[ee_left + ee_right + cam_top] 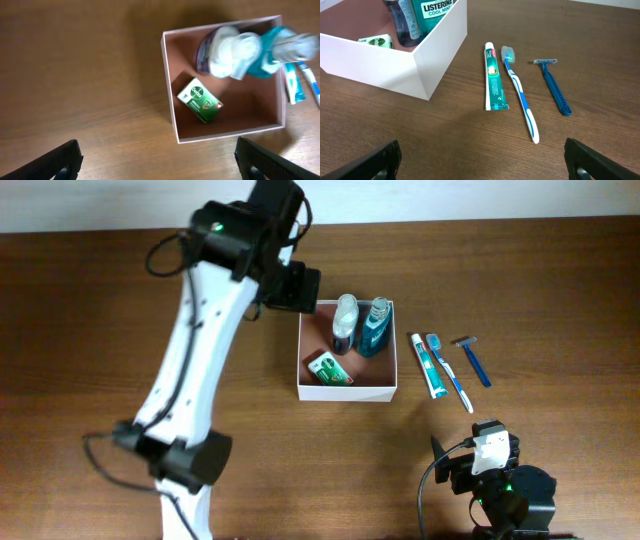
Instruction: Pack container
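Observation:
The container is a square white-walled box with a reddish-brown inside, at mid table. In it are a green carton, a dark bottle with a white cap and a teal mouthwash bottle. A toothpaste tube, a toothbrush and a blue razor lie on the table right of it. My left gripper is open and empty, high above the table by the container's left wall. My right gripper is open and empty, low near the front edge, short of the toothbrush.
The table is brown wood. The left arm reaches across the left half of the table to the container's back left corner. The right arm's base sits at the front right edge.

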Controlling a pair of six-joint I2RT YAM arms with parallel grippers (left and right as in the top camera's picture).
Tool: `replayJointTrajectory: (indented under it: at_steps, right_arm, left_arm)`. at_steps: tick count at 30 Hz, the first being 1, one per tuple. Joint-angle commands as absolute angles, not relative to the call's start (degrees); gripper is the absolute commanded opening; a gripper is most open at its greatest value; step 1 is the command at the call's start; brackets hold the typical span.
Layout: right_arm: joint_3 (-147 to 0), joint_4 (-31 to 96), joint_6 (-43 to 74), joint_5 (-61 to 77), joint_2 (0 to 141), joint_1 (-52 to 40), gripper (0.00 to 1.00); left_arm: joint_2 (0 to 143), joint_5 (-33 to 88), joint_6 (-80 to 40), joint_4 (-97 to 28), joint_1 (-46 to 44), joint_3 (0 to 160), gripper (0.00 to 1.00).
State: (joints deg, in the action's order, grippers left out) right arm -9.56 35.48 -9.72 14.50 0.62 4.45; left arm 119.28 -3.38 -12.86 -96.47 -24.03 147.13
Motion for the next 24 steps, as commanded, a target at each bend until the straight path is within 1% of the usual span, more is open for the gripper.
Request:
replayJointTrajectory:
  at_steps: [1, 4, 6, 8, 13, 19, 24]
  right_arm:
    - [-9.3, 35.5, -10.0, 14.8, 0.2, 4.0, 0.99]
    - [-9.3, 35.3, -10.1, 14.3, 0.2, 4.0, 0.99]
    - [-9.3, 34.5, -10.5, 10.5, 0.2, 4.1, 0.99]
    - [-9.3, 33.7, -10.5, 9.9, 0.2, 4.1, 0.99]
    - [-9.3, 33.9, -10.5, 9.9, 0.2, 4.1, 0.99]
    - [-9.3, 34.1, -10.5, 9.9, 0.3, 4.1, 0.99]
    - [-9.3, 34.0, -10.4, 9.9, 0.3, 4.1, 0.99]
  left_arm:
    - [107.0, -9.8, -11.7, -96.7, -23.8, 148.7, 0.99]
    - [99.9, -13.7, -11.7, -96.7, -23.8, 148.7, 0.99]
    - [96.0, -15.6, -11.7, -96.7, -23.8, 148.7, 0.99]
    - [92.0, -17.2, -11.7, -96.7, -23.8, 148.7, 0.99]
    - [83.8, -18.5, -11.7, -96.7, -23.8, 148.7, 0.99]
    - [76.4, -18.5, -11.7, -96.7, -23.8, 148.7, 0.99]
    - [74.5, -18.5, -11.7, -96.7, -23.8, 148.6, 1.0]
